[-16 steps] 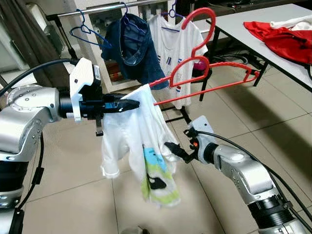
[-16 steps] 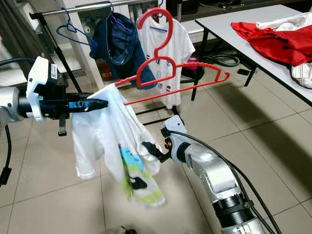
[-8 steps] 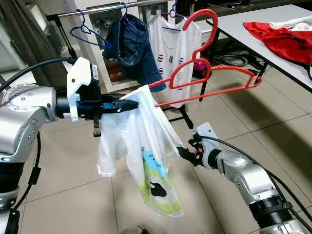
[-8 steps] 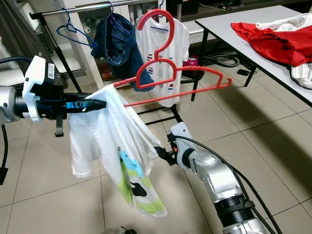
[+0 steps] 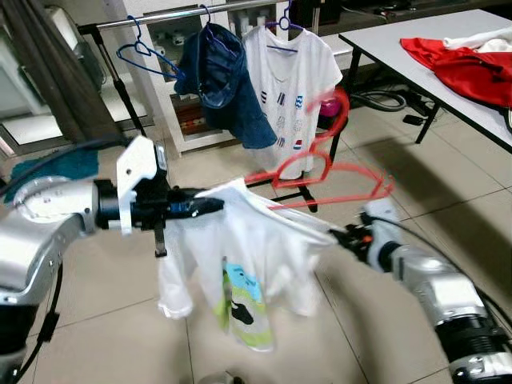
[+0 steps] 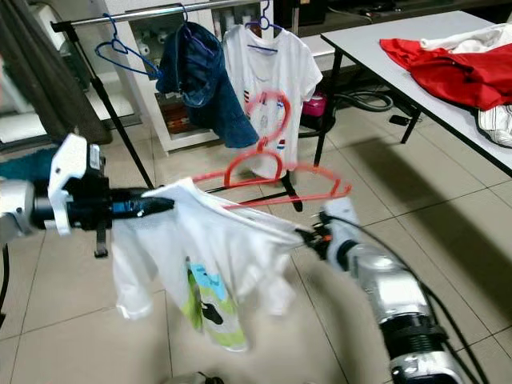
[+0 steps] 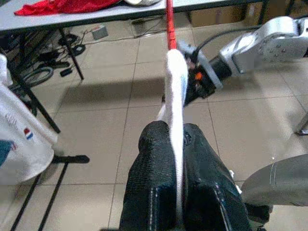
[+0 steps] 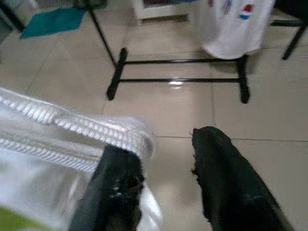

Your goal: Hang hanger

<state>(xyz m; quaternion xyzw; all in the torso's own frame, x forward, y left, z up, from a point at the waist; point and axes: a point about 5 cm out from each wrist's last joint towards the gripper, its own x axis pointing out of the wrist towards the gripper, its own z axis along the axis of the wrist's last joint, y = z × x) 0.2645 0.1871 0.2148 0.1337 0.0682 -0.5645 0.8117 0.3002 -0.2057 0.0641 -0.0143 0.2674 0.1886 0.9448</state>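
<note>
While left gripper (image 5: 210, 206) pinches white shirt (image 5: 248, 256), red hanger (image 5: 320, 172) (blurred)

Both eye views look forward and down from head height across the tiled floor (image 5: 416, 192) toward the clothes rail (image 6: 152, 11) and the table (image 5: 400, 56), the right one shifted slightly sideways. The left wrist view looks close along its pincer (image 7: 175, 144) toward the right arm (image 7: 260, 45), shared with both eyes. The right wrist view, somewhat blurred, faces the rack base (image 8: 178, 79) from well above the floor.
</note>
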